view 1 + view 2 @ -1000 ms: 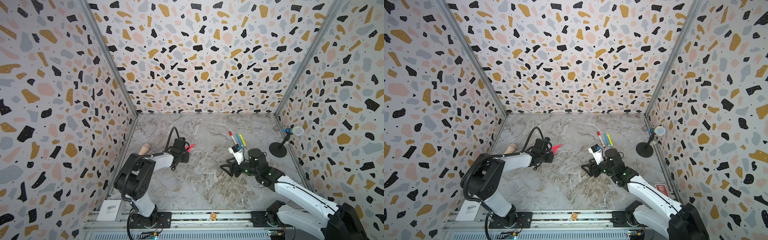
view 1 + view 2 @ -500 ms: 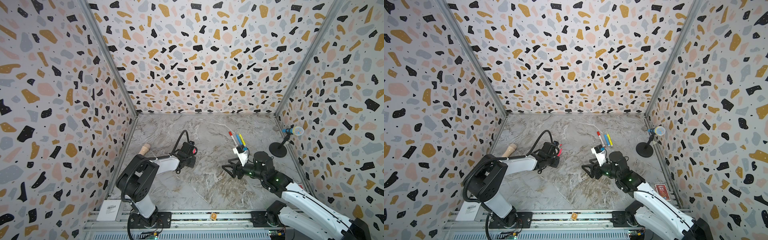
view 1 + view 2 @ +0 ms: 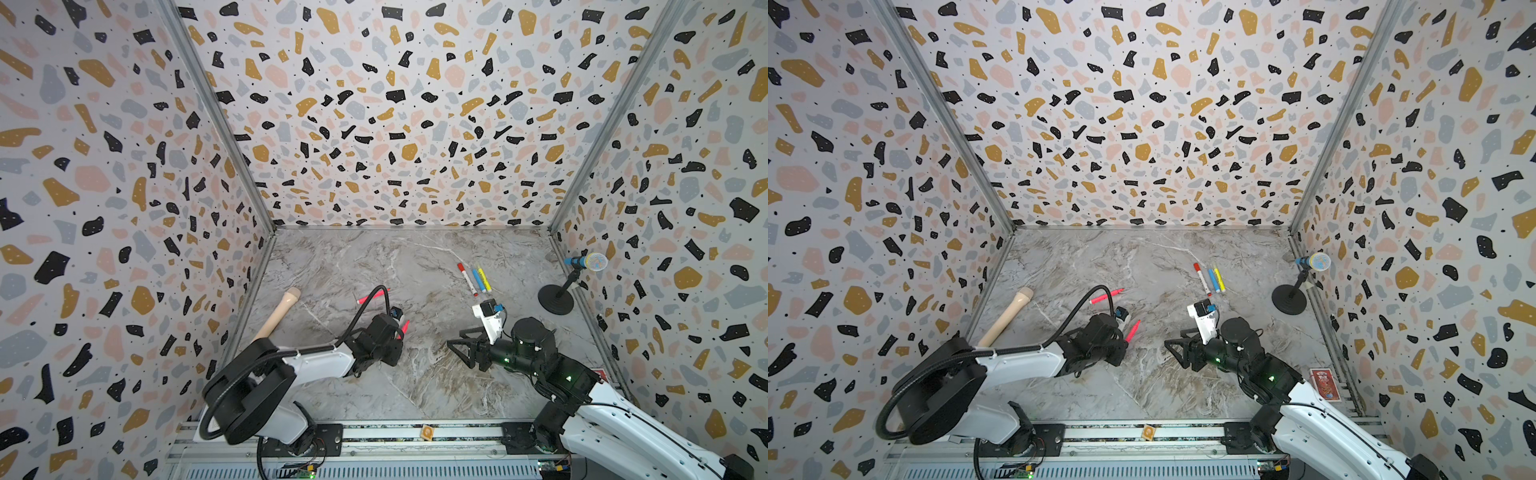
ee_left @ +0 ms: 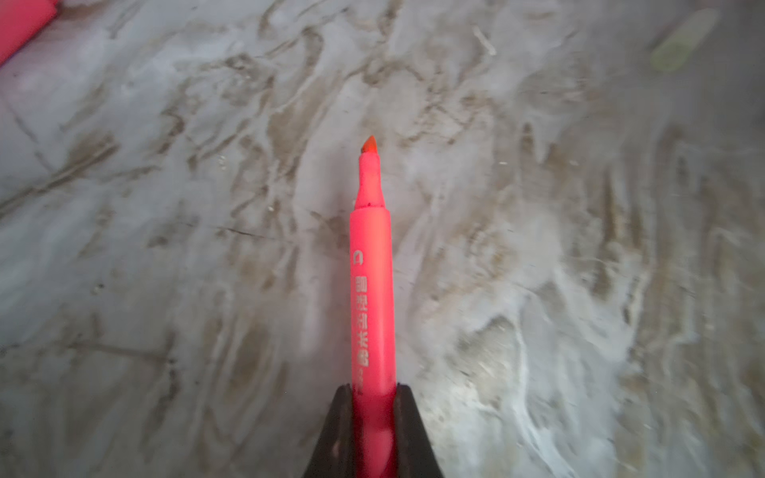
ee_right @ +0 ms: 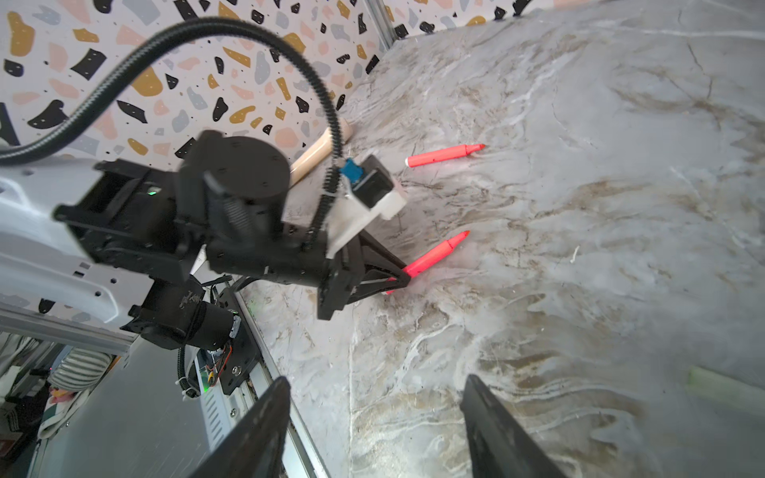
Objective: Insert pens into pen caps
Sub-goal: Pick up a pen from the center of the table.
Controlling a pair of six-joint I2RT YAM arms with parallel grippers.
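A neon pink pen [image 4: 370, 298], uncapped, is clamped by the left gripper [image 4: 374, 393]; the right gripper [image 5: 376, 378] is spread wide over the marble tabletop [image 5: 579, 207].

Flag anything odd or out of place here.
Nothing spilled or broken. A beige stick by the left wall looks unrelated. The pink pen in the left pincer and the loose pink pen on the table have bare tips.

Beige stick [image 3: 277, 313] lies by left wall; blue microphone [image 3: 586, 262] on black round stand [image 3: 555, 300] near right wall; orange-tan tag [image 3: 427, 432] on front rail.
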